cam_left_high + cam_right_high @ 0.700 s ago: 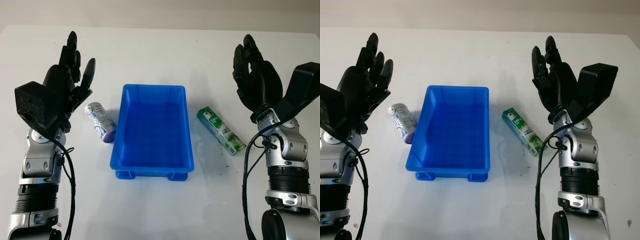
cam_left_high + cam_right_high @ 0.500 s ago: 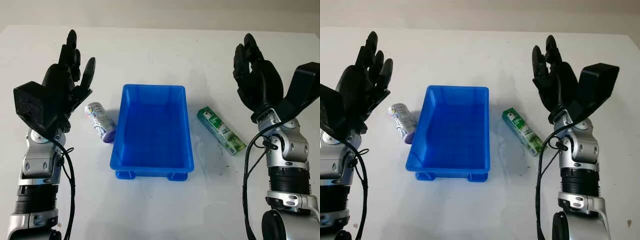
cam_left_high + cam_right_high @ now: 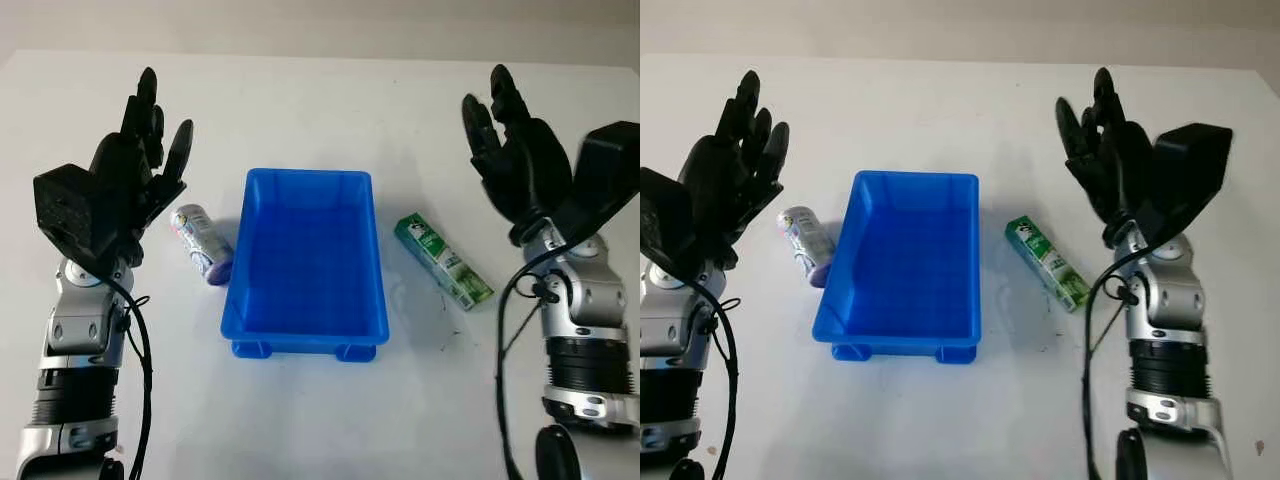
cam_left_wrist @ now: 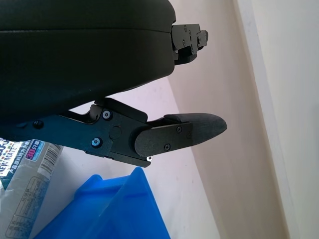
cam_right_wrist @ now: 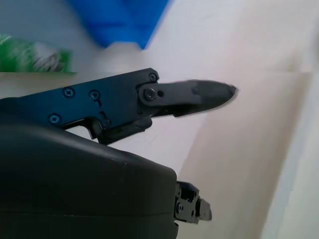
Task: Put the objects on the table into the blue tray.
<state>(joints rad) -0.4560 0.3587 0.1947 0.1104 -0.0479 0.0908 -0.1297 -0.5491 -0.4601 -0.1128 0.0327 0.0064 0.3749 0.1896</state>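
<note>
At 9 o'clock of the blue tray [image 3: 305, 265] lay a small can [image 3: 201, 244], judged light, rigid, slippery; take it mid-body. Left robot hand [image 3: 128, 185] and right robot hand [image 3: 520, 165] were open, holding nothing.

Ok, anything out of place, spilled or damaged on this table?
Nothing stands out. The blue plastic tray sits upright with nothing in it, between a purple-capped cylindrical bottle and a green rectangular carton, both lying intact on the white table. Left hand and right hand are raised, open.
</note>
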